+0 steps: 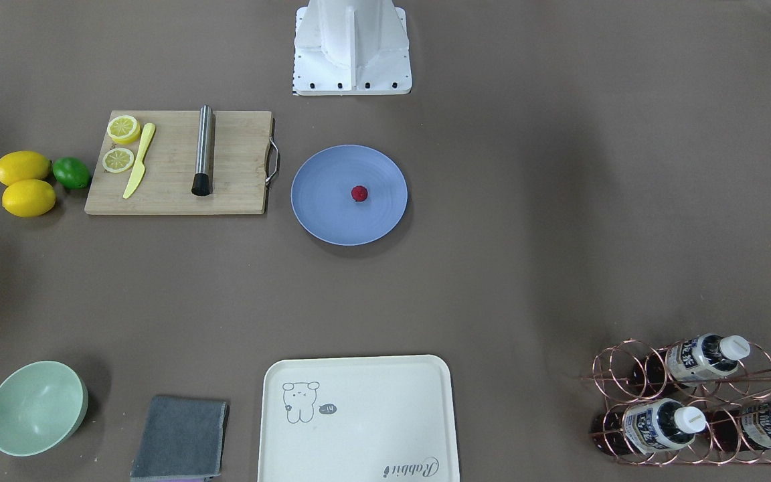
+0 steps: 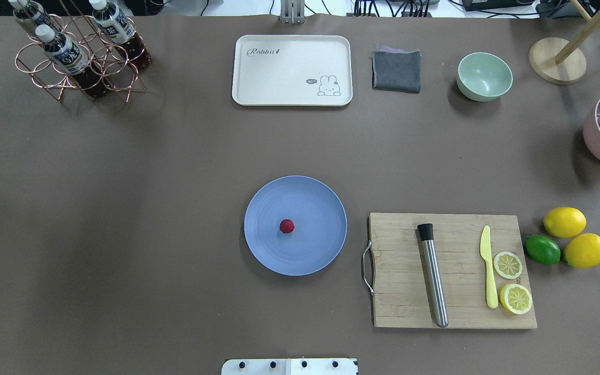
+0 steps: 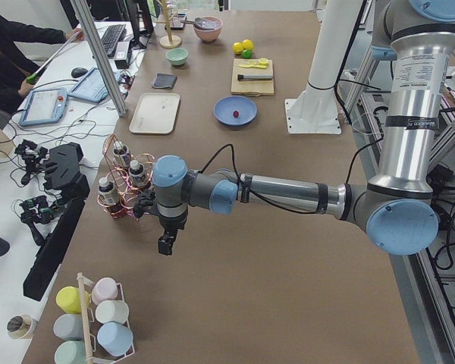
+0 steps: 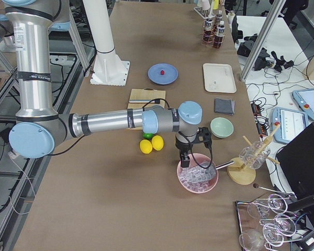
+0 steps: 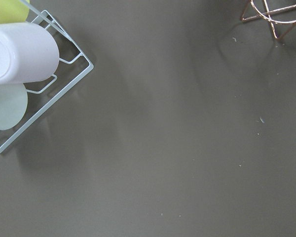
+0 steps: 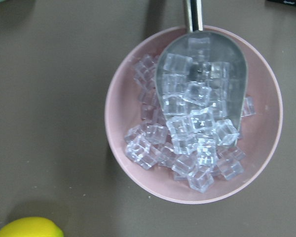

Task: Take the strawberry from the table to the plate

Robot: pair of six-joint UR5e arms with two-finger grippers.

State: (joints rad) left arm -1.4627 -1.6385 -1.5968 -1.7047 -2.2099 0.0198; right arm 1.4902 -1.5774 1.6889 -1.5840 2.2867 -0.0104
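Table (image 2: 123, 182): brown-grey, takes up both fixed top views.

Left arm (image 3: 288, 193): seen only in the exterior left view, stretched out low past the copper bottle rack (image 1: 616, 365). Right arm (image 4: 110, 123): seen mainly in the exterior right view, reaching over the table end.

Cream tray (image 2: 279, 78): printed "Rabbit" in script, plus a small animal drawing with a speech bubble. The bubble text is too small to read.

Cutting board (image 2: 399, 260): just beside the plate, handle towards it.

Plate (image 2: 315, 208): blue, mid-table in front of the robot base.

Pink bowl (image 6: 117, 113): full of clear ice cubes, with a metal scoop (image 6: 235, 66) lying in it. The right wrist view looks straight down on it. The overhead view catches only its edge and the front-facing view none of it.

Bottles (image 1: 707, 357): white caps and blue-white labels, print not legible.

Mug rack (image 5: 64, 86): white wire, in the left wrist view and the exterior left view only.

Strawberry (image 2: 287, 226): on the plate, near its centre, nothing touching it.

Left gripper (image 3: 165, 244): points down above bare table, well away from the plate. Its jaws are open.

Right gripper (image 4: 184, 162): hangs over the pink bowl. Its jaws are open.
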